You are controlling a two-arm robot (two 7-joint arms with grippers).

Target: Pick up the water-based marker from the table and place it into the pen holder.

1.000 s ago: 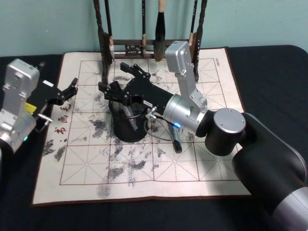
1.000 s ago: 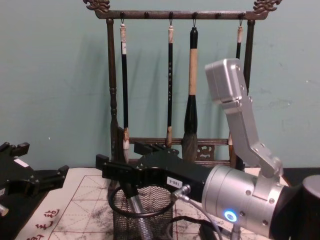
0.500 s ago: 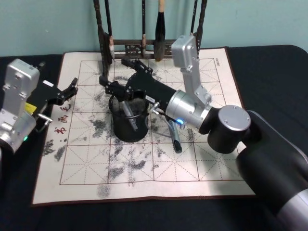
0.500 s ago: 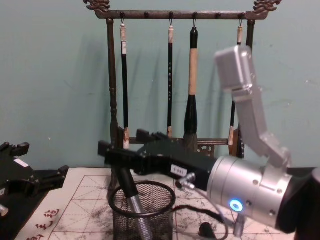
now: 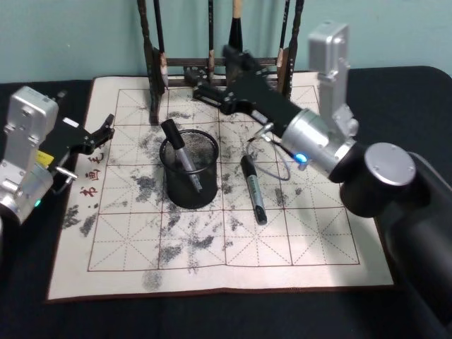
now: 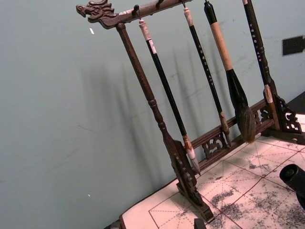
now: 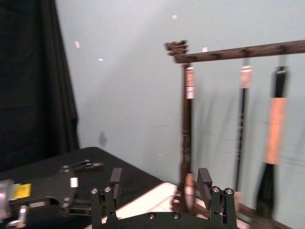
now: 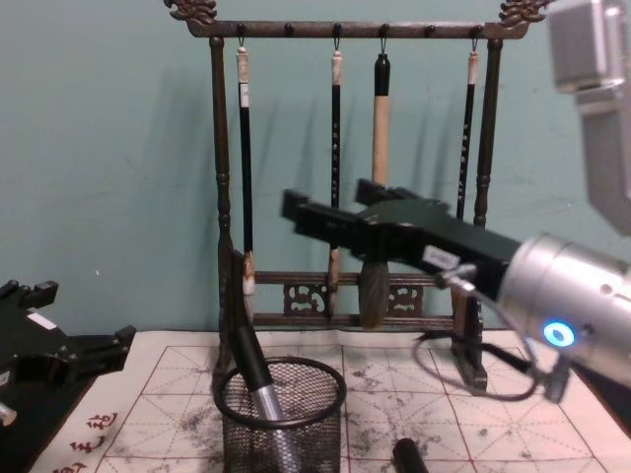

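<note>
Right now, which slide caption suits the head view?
Right gripper open above the mat, left gripper parked; one marker leans in the pen holder, a second marker lies beside it.

Found carved wooden brush rack (image 8: 223, 197) upright at far edge of the surface (image 5: 212, 311). Counted four brushes (image 8: 335, 168) hanging tips down from its top bar, one thick brush (image 8: 379, 138) tan-handled, dark-bristled. Noted teal wall (image 8: 99, 148) behind.

Your dark table (image 5: 212, 318) carries the smudged grid mat (image 5: 127, 247) — on it the pen holder (image 5: 176, 191), a loose marker (image 5: 253, 191), the brush rack (image 5: 152, 78).
</note>
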